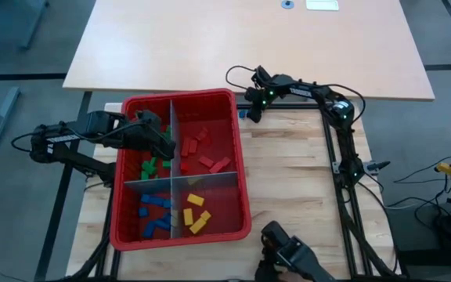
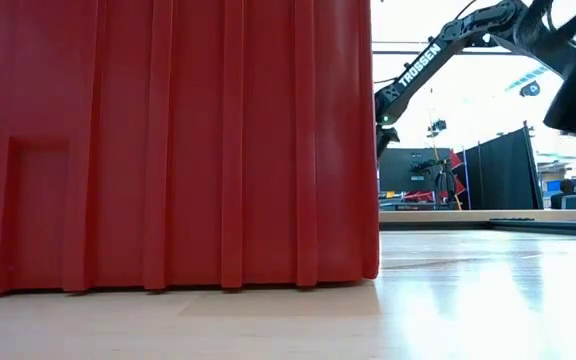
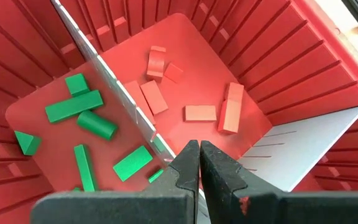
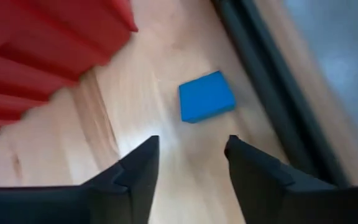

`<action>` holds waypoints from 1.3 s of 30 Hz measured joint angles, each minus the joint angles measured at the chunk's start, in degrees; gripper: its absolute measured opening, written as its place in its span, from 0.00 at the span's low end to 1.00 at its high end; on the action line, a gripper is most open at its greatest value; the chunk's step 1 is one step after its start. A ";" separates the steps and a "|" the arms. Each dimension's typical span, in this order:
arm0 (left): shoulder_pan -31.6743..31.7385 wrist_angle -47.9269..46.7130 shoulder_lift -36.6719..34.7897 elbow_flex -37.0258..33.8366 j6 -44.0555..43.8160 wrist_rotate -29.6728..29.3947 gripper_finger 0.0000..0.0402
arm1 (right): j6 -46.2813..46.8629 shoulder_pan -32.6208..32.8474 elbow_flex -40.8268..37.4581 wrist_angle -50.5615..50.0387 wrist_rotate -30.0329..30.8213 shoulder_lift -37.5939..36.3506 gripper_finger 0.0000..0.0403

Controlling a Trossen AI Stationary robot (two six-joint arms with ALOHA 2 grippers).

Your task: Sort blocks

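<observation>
Pale wood makes up the surface (image 1: 288, 172), and on it, just outside the far right corner of the red bin (image 1: 245, 168), lies one loose blue block (image 4: 207, 96), the only piece seen outside the sorted piles. In the right wrist view it lies flat, showing a nearly square face, so its long axis cannot be told; its edges sit slightly askew to the bin wall beside it. The right tool (image 4: 188, 165) hovers right above it with jaws spread wide and empty, the block lying just ahead of the gap between them. Inside the bin, grey dividers (image 1: 171, 157) split four compartments, and the sorting looks nearly complete: red blocks (image 1: 202, 149) in the far right section, green blocks (image 1: 153, 166) in the far left, blue blocks (image 1: 155, 213) in the near left, yellow blocks (image 1: 196, 213) in the near right, with no stray colour visible in any of them. These pieces lie scattered at mixed angles, some tilted against each other. The left tool (image 3: 199, 163) hangs over the divider between green and red with jaws pinched together and nothing between them. Judging by this, what remains is chiefly lifting the stray blue block into the blue compartment.
</observation>
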 joint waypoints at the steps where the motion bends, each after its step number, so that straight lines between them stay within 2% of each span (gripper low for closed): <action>1: 0.01 0.00 0.00 0.00 0.00 0.00 0.00 | -0.62 0.00 0.00 0.04 0.84 -0.45 0.40; 6: 0.02 -0.07 0.00 0.00 0.00 -0.03 0.00 | -3.91 0.02 0.02 1.80 2.95 -1.92 0.51; 10: 0.02 -0.07 0.00 0.00 -0.02 -0.03 0.00 | -4.69 0.01 0.04 3.45 3.02 -1.75 0.55; 23: 0.05 -0.04 0.00 0.00 -1.18 -0.04 0.00 | -4.97 0.48 0.05 9.86 3.10 -0.53 0.51; 39: 0.04 0.00 0.00 0.00 -1.79 1.05 0.00 | -2.77 1.43 0.21 9.47 2.22 3.26 0.48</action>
